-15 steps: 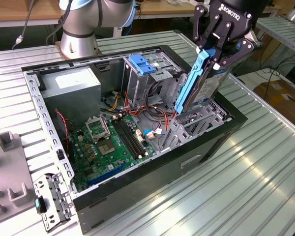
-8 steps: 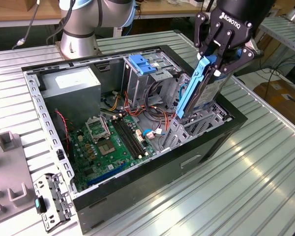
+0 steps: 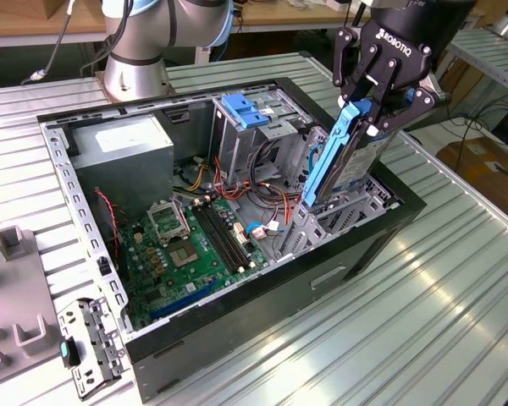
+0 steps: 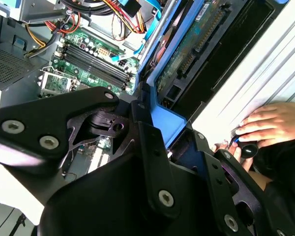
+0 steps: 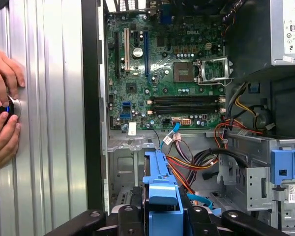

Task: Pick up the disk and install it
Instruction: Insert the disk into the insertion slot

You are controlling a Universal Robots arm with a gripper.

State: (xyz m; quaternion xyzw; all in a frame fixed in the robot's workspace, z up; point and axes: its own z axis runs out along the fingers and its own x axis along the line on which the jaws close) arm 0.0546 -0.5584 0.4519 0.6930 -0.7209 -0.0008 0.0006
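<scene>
Black linkages of the single gripper (image 4: 169,125) loom closest in both wrist views, jaws pressed onto the top end of the one disk (image 3: 343,161), gripping it by its blue carrier frame (image 5: 160,184). In the exterior view the disk hangs steeply tilted on the exterior view's right, its lower end down at the mouth of the drive bay (image 3: 339,216) in the near-right corner of the one open computer case (image 3: 237,313); contact there cannot be made out. The drive looks rigid and dense for its size, and its bare circuit side, exposed in the second wrist view, looks fragile, so the plastic frame edges seem the safest hold. Also in the case: one green motherboard (image 3: 195,245), one blue latch (image 3: 241,110) on the far cage and one grey box (image 3: 123,144) at the far left. Beside the case, a person's two hands (image 5: 5,73) rest on the ribbed table (image 3: 423,296).
</scene>
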